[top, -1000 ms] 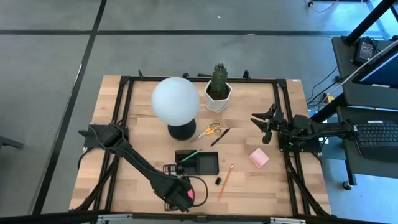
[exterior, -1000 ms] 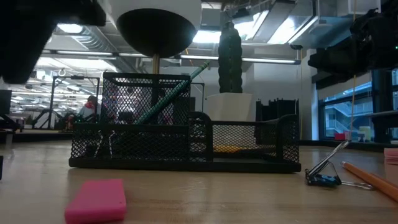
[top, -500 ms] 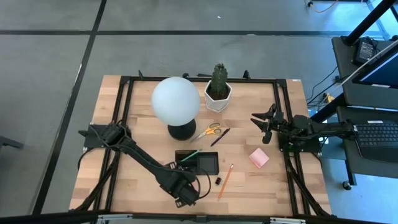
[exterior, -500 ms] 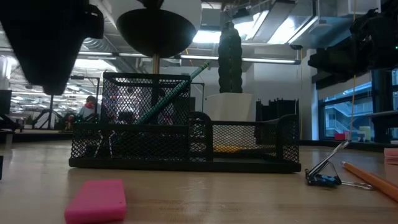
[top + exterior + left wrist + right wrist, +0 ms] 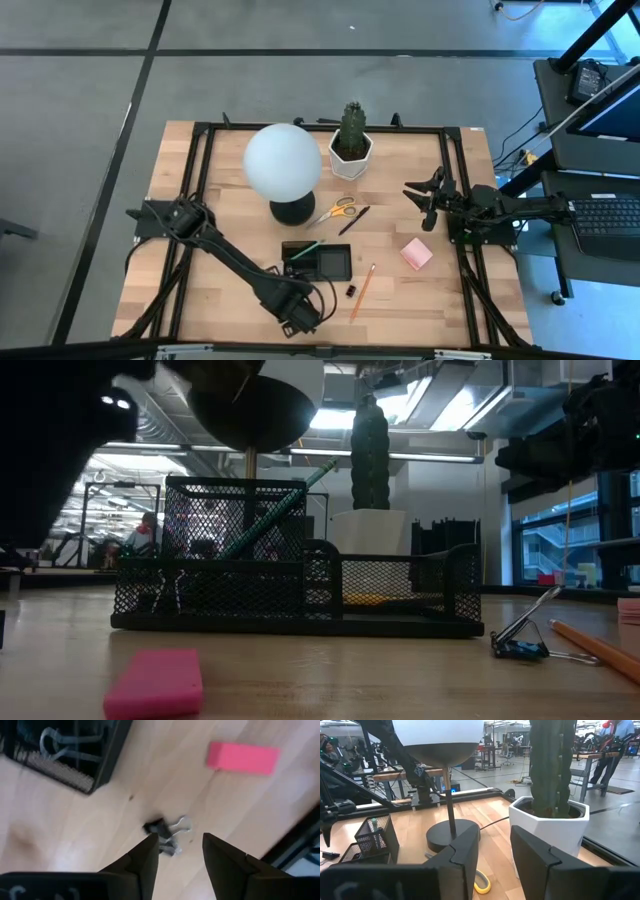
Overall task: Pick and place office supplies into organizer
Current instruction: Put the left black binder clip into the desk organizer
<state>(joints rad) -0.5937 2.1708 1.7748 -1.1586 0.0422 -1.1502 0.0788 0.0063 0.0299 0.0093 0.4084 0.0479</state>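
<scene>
The organizer (image 5: pixel 318 262) is a black mesh tray in the middle of the table, with a green pencil (image 5: pixel 305 250) leaning in its tall compartment (image 5: pixel 235 510). My left gripper (image 5: pixel 296 312) points down near the table's near edge, just in front of the organizer. It is open over a small black binder clip (image 5: pixel 165 835) that lies on the wood. A pink eraser (image 5: pixel 243 757) lies close by. A second binder clip (image 5: pixel 525 635), an orange pencil (image 5: pixel 362 290), a pink sticky-note pad (image 5: pixel 416 254), scissors (image 5: pixel 335 211) and a pen (image 5: pixel 354 220) lie loose. My right gripper (image 5: pixel 425 200) waits open at the right.
A white globe lamp (image 5: pixel 283 165) on a round black base stands behind the organizer, and a potted cactus (image 5: pixel 351 140) stands at the far edge. A binder clip (image 5: pixel 57 745) lies inside the organizer's low compartment. Bare wood lies at the table's left.
My left gripper has shifted a little toward the organizer and come down slightly, turning about its own axis. In the low view its dark bulk now fills more of the upper left. The things on the table have stayed where they were.
</scene>
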